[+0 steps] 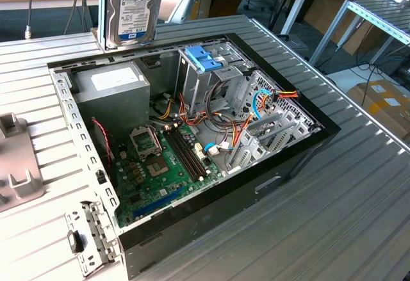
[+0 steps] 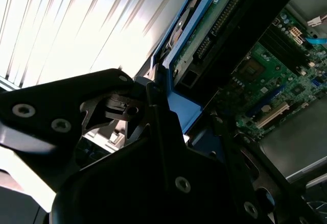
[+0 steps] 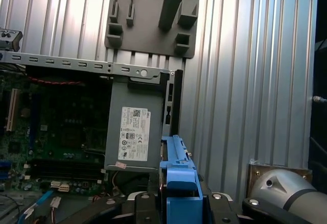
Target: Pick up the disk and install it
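Observation:
The disk, a grey-metal drive with a white-and-blue label and a light-blue side rail, hangs upright in the air above the far rim of the open computer case. In the second wrist view my gripper has its black fingers shut on the disk's blue rail, with the motherboard beyond it. In the first wrist view the blue rail of the disk stands between the gripper's fingers, over the case edge beside the power supply.
Inside the case are the grey power supply, the green motherboard, loose cables and a metal drive cage topped by a blue plastic piece. A grey fixture plate lies on the ribbed metal table.

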Motion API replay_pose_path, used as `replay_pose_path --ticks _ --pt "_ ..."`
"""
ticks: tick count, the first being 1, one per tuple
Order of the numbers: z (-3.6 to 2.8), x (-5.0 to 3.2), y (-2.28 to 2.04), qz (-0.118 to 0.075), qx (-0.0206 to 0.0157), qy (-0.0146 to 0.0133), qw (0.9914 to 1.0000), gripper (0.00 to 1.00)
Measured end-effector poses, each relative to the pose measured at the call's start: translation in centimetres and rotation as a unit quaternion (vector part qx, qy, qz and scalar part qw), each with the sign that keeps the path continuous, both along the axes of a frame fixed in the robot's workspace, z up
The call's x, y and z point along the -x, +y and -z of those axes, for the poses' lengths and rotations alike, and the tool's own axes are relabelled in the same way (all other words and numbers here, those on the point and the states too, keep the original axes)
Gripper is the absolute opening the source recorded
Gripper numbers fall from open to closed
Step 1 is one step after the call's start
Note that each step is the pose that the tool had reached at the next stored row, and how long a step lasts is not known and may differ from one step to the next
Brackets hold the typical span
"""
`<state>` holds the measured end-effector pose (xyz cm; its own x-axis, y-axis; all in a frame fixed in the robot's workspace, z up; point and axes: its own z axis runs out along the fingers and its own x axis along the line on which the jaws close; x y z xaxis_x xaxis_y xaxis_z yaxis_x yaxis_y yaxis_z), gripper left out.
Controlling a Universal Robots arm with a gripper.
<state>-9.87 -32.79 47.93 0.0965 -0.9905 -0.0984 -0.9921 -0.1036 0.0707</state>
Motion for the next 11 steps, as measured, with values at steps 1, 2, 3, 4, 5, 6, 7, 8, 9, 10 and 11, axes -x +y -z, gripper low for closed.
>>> replay_pose_path --ticks 1,2,3,4,5,6,7,8,9,10,11 --pt "0.00 -0.01 -0.06 0.000 0.0000 0.0000 1.00000 0.37" --pt "0.00 -0.03 -0.11 0.000 0.0000 0.0000 1.00000 0.37" --pt "0.00 -0.05 -0.21 0.000 0.0000 0.0000 1.00000 0.37" --pt "0.00 -0.07 -0.29 0.000 0.0000 0.0000 1.00000 0.37" --pt "0.01 -0.10 -0.36 0.000 0.0000 0.0000 1.00000 0.37" --pt "0.00 -0.11 -0.41 0.000 0.0000 0.0000 1.00000 0.37" --pt "0.01 -0.12 -0.45 0.000 0.0000 0.0000 1.00000 0.37" --pt "0.01 -0.13 -0.48 0.000 0.0000 0.0000 1.00000 0.37" --pt "0.01 -0.14 -0.50 0.000 0.0001 0.0000 1.00000 0.37" --pt "0.01 -0.16 -0.54 0.000 0.0000 0.0000 1.00000 0.37" --pt "0.01 -0.17 -0.56 0.000 0.0000 0.0000 1.00000 0.37"
